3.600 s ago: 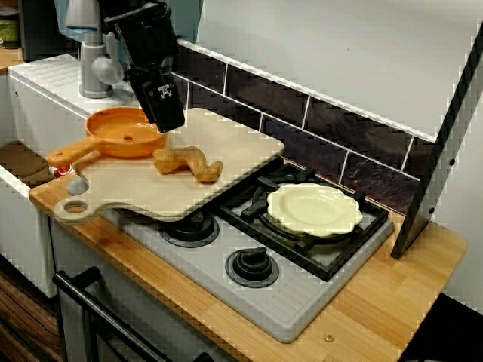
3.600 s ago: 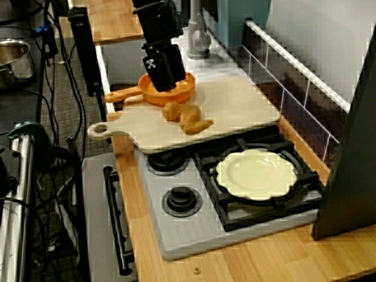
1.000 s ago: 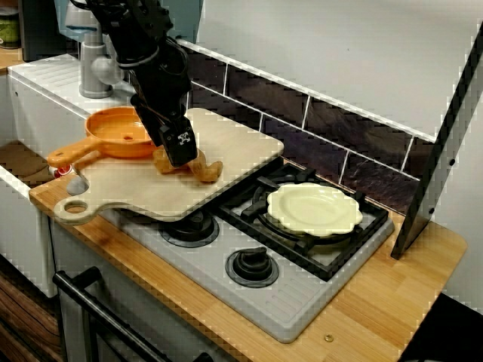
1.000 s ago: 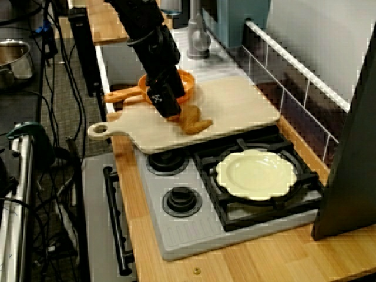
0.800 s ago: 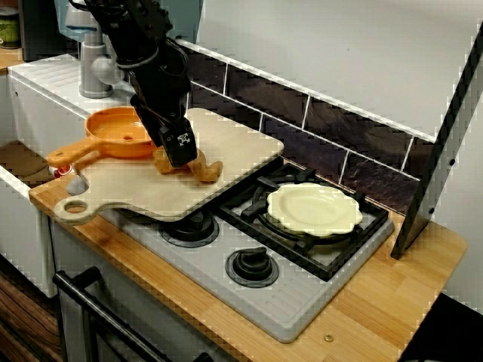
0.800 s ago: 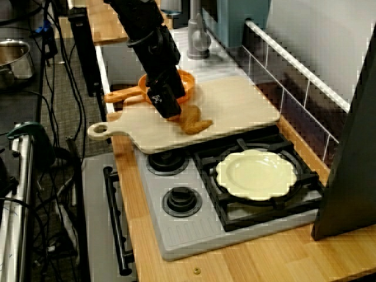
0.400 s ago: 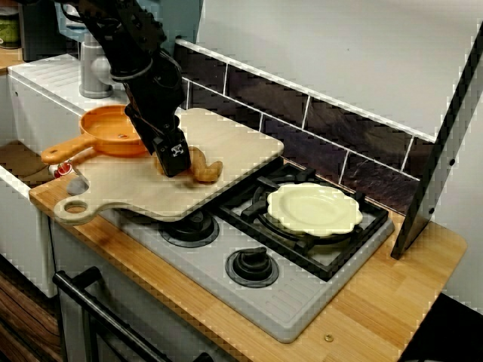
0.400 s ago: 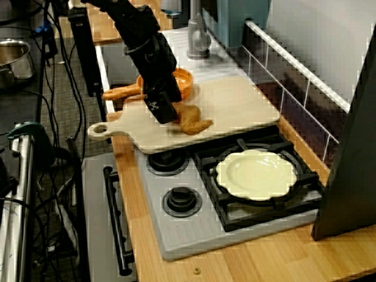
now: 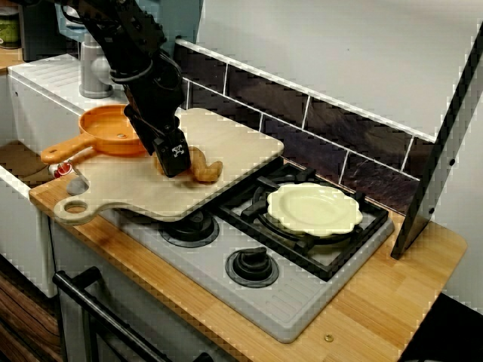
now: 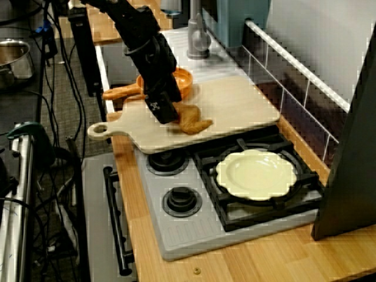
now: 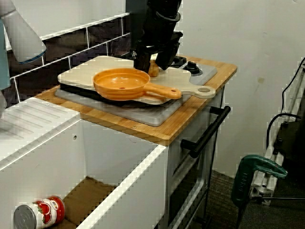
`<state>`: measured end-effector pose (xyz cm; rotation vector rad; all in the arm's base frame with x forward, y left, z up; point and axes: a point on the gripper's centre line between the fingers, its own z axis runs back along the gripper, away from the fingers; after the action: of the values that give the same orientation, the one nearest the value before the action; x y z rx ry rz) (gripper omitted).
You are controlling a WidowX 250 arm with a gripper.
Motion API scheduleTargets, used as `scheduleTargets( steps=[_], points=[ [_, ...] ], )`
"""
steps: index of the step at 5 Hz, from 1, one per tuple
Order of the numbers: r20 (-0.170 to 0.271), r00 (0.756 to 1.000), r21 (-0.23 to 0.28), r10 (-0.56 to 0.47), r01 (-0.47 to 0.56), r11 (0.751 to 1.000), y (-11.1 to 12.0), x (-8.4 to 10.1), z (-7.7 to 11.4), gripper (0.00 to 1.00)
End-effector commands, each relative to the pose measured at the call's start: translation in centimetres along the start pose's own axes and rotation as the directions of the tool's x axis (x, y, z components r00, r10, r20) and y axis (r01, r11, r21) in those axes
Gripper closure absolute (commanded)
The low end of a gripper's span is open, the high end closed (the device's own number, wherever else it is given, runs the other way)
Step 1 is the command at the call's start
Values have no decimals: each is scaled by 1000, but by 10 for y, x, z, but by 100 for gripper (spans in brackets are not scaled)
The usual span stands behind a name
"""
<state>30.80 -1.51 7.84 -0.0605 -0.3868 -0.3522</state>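
A brown twisted pastry (image 9: 202, 170) lies on the pale wooden cutting board (image 9: 234, 139), which rests over the stove's left burners. My black gripper (image 9: 173, 163) is down on the pastry's left end. In the view from the sink side its fingers (image 11: 141, 60) stand on either side of the pastry (image 11: 153, 69) and press against it. In the view from the stove's front the gripper (image 10: 166, 115) covers the left part of the pastry (image 10: 195, 123). An orange pan (image 9: 112, 125) sits just behind and left of the gripper, partly hidden by the arm.
A cream scalloped plate (image 9: 314, 209) sits on the right rear burner of the grey stove (image 9: 264, 302). A grey faucet (image 9: 93, 69) stands behind the pan. A dark panel (image 9: 445, 143) leans at the right. A tomato can (image 11: 39, 214) lies in the sink.
The gripper came down from above the pan onto the pastry's left end. On the way it nudged the orange pan a little to the left. It has held still for the last moment.
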Motion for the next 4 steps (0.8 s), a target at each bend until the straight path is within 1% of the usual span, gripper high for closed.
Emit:
scheduleTargets(
  steps=[1, 2, 4],
  points=[
    [21, 1000, 30, 8, -9, 999, 5, 9, 1, 0],
    [50, 998, 33, 32, -33, 999, 7, 10, 2, 100],
    [52, 997, 28, 53, -55, 998, 12, 14, 3, 100]
  ],
)
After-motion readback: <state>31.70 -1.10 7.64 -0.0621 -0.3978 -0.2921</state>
